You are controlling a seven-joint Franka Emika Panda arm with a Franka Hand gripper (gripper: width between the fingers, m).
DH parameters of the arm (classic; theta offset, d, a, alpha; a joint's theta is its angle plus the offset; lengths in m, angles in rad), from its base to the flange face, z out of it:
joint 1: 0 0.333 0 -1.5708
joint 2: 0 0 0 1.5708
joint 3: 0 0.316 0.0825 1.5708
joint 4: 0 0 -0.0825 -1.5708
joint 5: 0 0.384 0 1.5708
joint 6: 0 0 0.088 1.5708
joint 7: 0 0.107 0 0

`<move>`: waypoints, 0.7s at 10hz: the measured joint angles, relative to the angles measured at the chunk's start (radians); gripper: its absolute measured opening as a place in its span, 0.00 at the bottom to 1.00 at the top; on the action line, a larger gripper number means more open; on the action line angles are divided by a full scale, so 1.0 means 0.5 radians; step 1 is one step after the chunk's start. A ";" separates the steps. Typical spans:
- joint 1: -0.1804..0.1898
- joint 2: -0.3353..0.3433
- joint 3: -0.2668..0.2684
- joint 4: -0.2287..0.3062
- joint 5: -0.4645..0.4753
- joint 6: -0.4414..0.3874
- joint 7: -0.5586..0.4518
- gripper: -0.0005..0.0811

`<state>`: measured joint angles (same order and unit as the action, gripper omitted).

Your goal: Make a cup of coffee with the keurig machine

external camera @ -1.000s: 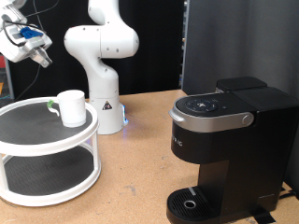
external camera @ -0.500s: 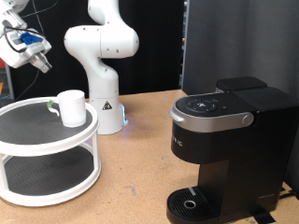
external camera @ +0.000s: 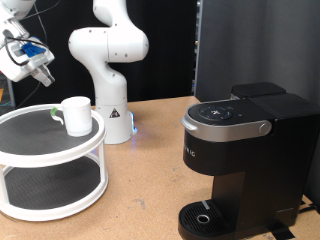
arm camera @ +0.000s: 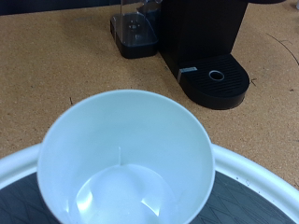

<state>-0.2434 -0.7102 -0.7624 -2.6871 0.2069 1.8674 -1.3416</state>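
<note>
The white cup (external camera: 76, 114) stands upright and empty on the top tier of a round white stand (external camera: 40, 150) at the exterior view's left. It fills the wrist view (arm camera: 131, 121), seen from above, with no fingers in that picture. My gripper (external camera: 43, 74) hangs in the air above and to the left of the cup, apart from it and holding nothing that shows. The black keurig machine (external camera: 245, 160) stands at the exterior view's right with its lid down. It also shows in the wrist view (arm camera: 201, 37) with its drip tray (arm camera: 217, 86).
The stand has a lower tier (external camera: 45, 190) with a dark mat. The arm's white base (external camera: 110, 90) stands behind the stand. A black panel (external camera: 255, 45) rises behind the machine. The machine's own clear water tank, on a black base, sits beside it in the wrist view.
My gripper has moved slightly down and to the exterior view's left, staying above the stand. The cup and machine have not moved.
</note>
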 joint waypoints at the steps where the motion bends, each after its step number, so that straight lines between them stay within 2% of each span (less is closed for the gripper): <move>1: 0.010 0.011 0.000 -0.007 0.003 0.025 -0.004 0.01; 3: 0.030 0.019 -0.001 -0.025 0.014 0.071 -0.004 0.01; 4: 0.037 0.020 -0.003 -0.031 0.018 0.080 -0.004 0.07; 5: 0.042 0.021 -0.006 -0.036 0.021 0.088 -0.005 0.07; 6: 0.044 0.021 -0.010 -0.040 0.021 0.091 -0.005 0.28; 7: 0.044 0.021 -0.015 -0.043 0.021 0.091 -0.005 0.28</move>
<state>-0.2213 -0.6997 -0.7700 -2.7084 0.2176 1.9130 -1.3443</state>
